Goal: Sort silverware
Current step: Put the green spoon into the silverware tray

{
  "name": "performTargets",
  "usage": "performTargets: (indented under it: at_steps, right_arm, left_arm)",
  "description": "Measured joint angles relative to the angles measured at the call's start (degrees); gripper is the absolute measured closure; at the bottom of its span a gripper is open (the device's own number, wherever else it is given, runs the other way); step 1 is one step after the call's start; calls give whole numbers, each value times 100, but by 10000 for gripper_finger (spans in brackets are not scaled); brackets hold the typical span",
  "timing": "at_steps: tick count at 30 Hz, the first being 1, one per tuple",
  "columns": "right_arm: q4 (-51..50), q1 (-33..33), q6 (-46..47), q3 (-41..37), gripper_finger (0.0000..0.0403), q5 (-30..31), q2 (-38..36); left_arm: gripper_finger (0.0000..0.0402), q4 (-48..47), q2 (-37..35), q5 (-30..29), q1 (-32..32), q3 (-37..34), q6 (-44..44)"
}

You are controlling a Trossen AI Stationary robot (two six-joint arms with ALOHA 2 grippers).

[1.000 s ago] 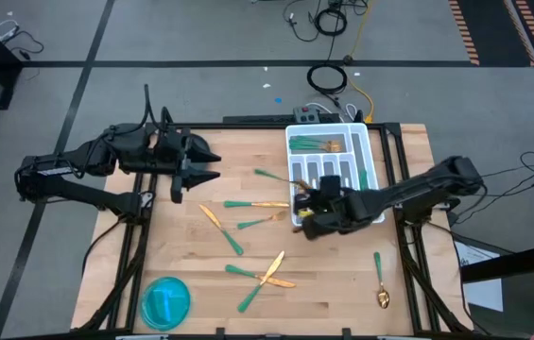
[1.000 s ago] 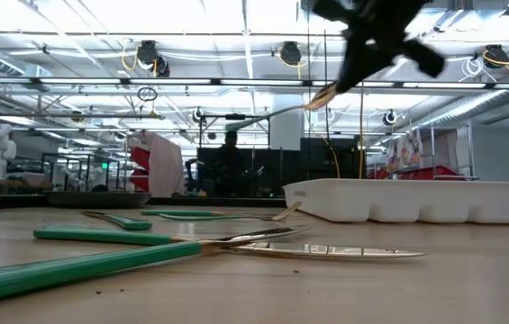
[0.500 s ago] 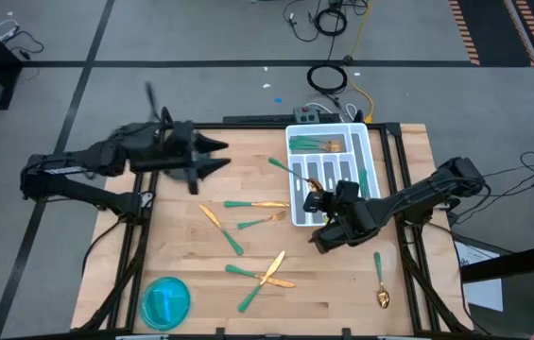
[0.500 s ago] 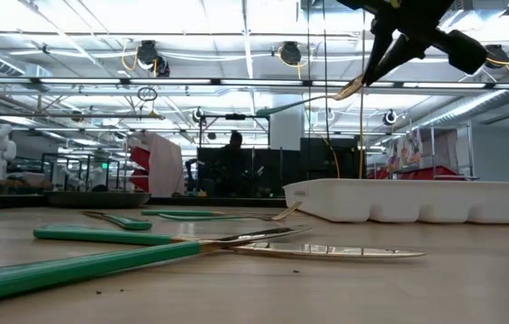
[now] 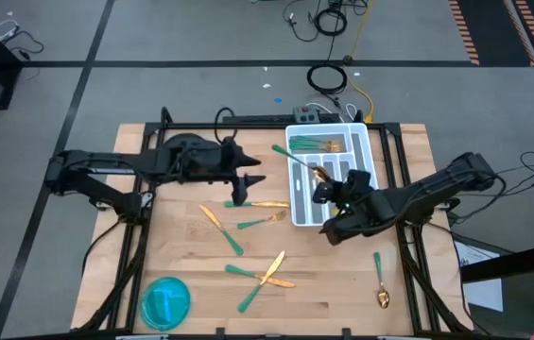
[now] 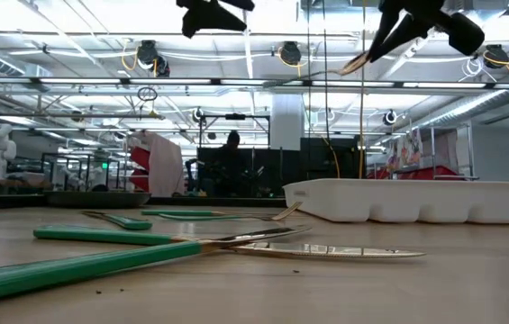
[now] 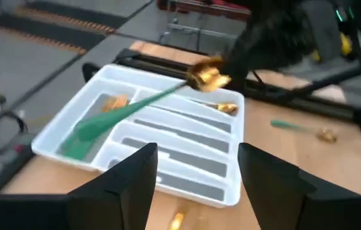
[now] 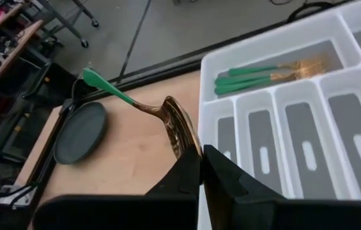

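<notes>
My right gripper (image 5: 321, 189) is shut on a spoon (image 8: 135, 105) with a gold bowl and a teal-green handle, held in the air over the left part of the white divided tray (image 5: 361, 151). My left gripper (image 5: 251, 176) stands open above the table, left of the tray, with nothing between its fingers (image 7: 135, 185). Several forks (image 5: 318, 144) lie in the tray's far compartment. More silverware (image 5: 257, 204) lies flat and scattered on the wooden table. A single spoon (image 5: 380, 283) lies near the right front corner. My right gripper pinches the spoon by the tip of its gold bowl (image 8: 186, 144) between its two fingers. The spoon is lifted clear and runs on from the fingers, with its green handle (image 5: 284, 154) pointing toward the table's far left.
A blue round dish (image 5: 165, 300) sits at the near left corner. The tray's long compartments (image 8: 308, 150) hold a spoon, in the right-hand one. Bare wood lies between the scattered pieces and the tray's near end. Black frame rails (image 5: 134, 236) run along the table's sides.
My left gripper has moved toward the table's right edge and down, closing on the tray, and stays open. My right gripper has risen a little toward the far edge and rolled. The spoon's handle has swung toward the far edge, beside the tray's far compartment.
</notes>
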Motion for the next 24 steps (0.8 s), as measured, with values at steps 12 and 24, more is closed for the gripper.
performTargets:
  at_steps: [12,24]
  right_arm:
    - [138,0,-803,0,403,364,-327]
    - [961,0,-1939,0,403,3,-327]
  left_arm:
    - [176,399,6,127,-1,37,1250]
    - [176,-63,718,704,302,604,3880]
